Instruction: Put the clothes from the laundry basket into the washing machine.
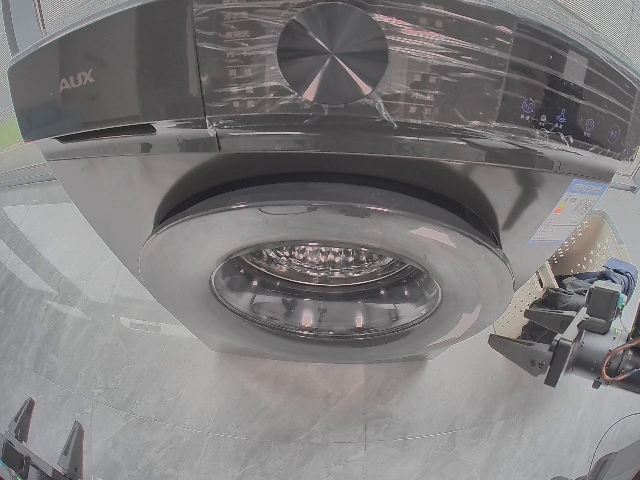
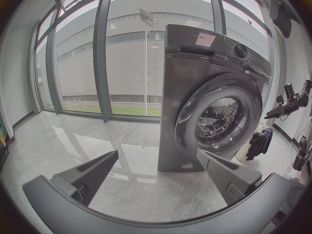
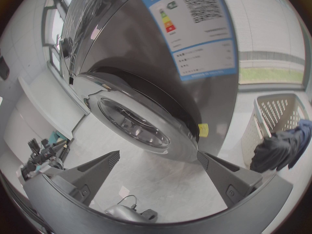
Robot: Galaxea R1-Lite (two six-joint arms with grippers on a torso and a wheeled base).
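Observation:
The dark grey washing machine [image 1: 320, 168] stands straight ahead with its round glass door [image 1: 327, 281] shut; the door [image 2: 221, 121] also faces the left wrist camera. To the machine's right a cream laundry basket [image 1: 587, 245] holds dark clothes [image 1: 577, 295] draped over its rim, seen again as clothes [image 3: 279, 148] on the basket [image 3: 276, 114]. My right gripper [image 1: 523, 335] hangs open and empty beside the door's right edge, just in front of the basket. My left gripper [image 1: 47, 428] is open and empty low at the left, well back from the machine.
Grey tiled floor [image 1: 267, 401] spreads in front of the machine. Tall windows [image 2: 97, 56] run behind and to the machine's left. A label sticker [image 1: 570, 211] sits on the machine's upper right front.

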